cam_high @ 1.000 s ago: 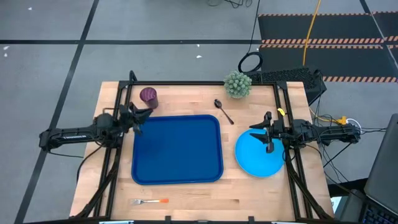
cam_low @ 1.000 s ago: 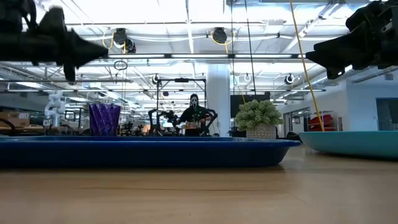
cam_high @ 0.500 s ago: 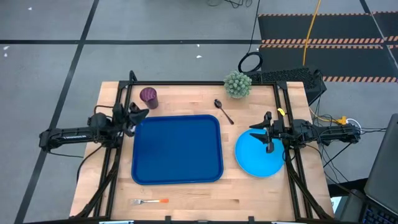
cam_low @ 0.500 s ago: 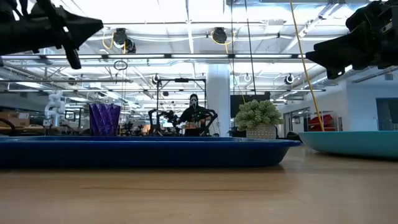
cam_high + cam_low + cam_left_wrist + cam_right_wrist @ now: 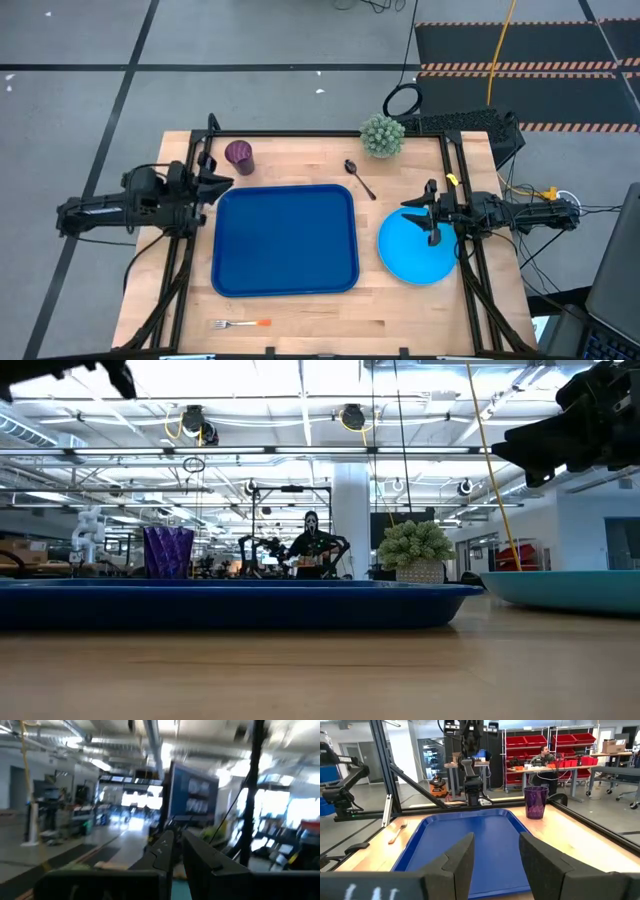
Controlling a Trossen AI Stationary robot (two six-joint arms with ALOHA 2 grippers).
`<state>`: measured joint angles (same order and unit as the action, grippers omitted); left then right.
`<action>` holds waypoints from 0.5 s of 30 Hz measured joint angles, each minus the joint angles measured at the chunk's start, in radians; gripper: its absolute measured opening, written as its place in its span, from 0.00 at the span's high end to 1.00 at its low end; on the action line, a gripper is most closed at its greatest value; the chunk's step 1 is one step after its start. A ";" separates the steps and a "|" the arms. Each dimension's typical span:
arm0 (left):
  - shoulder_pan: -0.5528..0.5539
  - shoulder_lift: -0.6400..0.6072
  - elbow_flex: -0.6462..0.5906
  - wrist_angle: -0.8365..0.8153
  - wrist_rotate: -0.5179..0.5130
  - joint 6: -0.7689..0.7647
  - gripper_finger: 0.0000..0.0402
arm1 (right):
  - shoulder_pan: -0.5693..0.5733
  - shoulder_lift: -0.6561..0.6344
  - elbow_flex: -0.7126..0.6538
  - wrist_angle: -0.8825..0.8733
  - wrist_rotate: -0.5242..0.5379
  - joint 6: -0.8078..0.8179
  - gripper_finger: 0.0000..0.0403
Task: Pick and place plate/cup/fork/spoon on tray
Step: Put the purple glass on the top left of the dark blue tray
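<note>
The dark blue tray (image 5: 285, 240) lies flat mid-table. The light-blue plate (image 5: 415, 250) lies on the table to its right. The purple cup (image 5: 239, 155) stands upright off the tray's far left corner. The dark spoon (image 5: 359, 178) lies beyond the tray's far right corner. The orange-handled fork (image 5: 242, 324) lies near the front edge. My left gripper (image 5: 218, 181) hangs high off the tray's left edge, empty, its fingers (image 5: 165, 851) close together. My right gripper (image 5: 432, 215) is open and empty, raised over the plate's far part; it also shows in the right wrist view (image 5: 496, 852).
A small potted plant (image 5: 382, 135) stands at the table's far edge, right of the spoon. Black frame rails (image 5: 455, 180) run along both table sides. In the right wrist view a person (image 5: 545, 756) sits at a bench in the room beyond.
My left gripper has drawn back from the tray's far left corner toward the table's left edge and risen, nearly leaving the low view at the top. The right arm and all the objects have stayed where they were.
</note>
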<state>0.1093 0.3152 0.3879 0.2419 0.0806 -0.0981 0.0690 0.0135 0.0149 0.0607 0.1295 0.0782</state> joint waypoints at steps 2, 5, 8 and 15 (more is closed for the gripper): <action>0.000 0.070 0.071 -0.067 -0.013 0.053 0.91 | 0.000 0.000 0.000 0.014 0.000 0.028 0.63; 0.000 0.175 0.166 -0.168 -0.060 0.108 0.91 | 0.000 0.000 0.000 0.051 0.000 0.070 0.63; 0.000 0.281 0.246 -0.287 -0.124 0.149 0.91 | 0.000 0.000 0.000 0.070 0.000 0.097 0.63; 0.005 0.428 0.311 -0.326 -0.161 0.204 0.91 | 0.000 0.000 0.000 0.150 0.187 -0.003 0.63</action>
<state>0.1141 0.7430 0.6986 -0.0846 -0.0801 0.1058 0.0689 0.0139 0.0150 0.2102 0.3162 0.0755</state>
